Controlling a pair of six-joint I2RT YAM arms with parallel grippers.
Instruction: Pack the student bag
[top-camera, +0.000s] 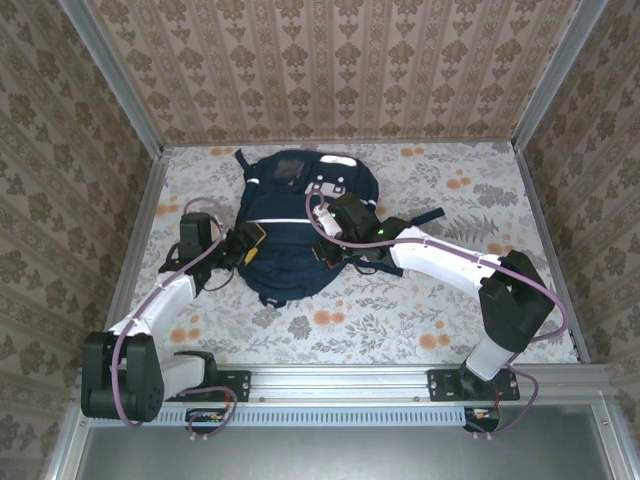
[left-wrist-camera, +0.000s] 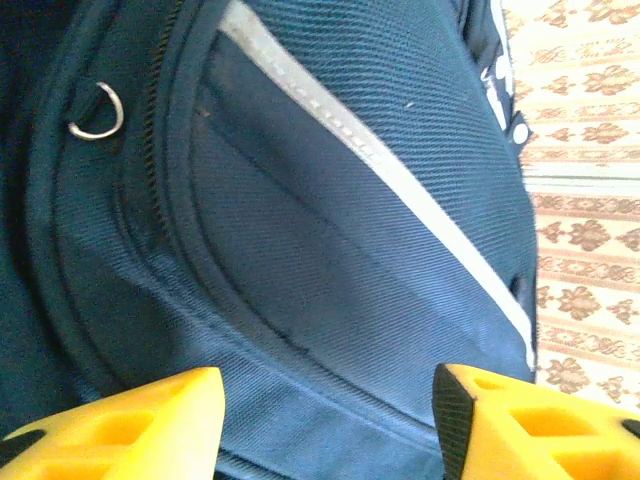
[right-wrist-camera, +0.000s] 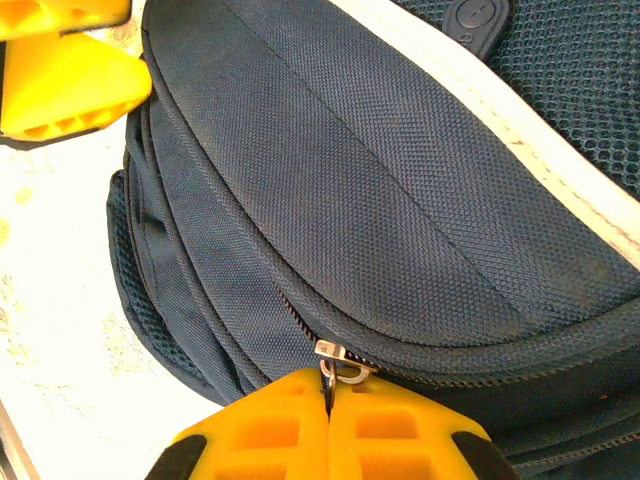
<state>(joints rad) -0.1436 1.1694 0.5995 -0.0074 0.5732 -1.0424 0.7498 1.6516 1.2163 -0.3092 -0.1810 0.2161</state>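
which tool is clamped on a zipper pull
The right tool, shut on the small silver zipper pull of the navy fabric backpack; the left tool stands open, gripping nothing.

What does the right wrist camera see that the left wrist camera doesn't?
Right wrist, not left: the right gripper shut on the zipper pull of the bag.
Left wrist, not right: a metal ring on the bag, up beyond the open left gripper.
Both: the navy bag and its white stripe.
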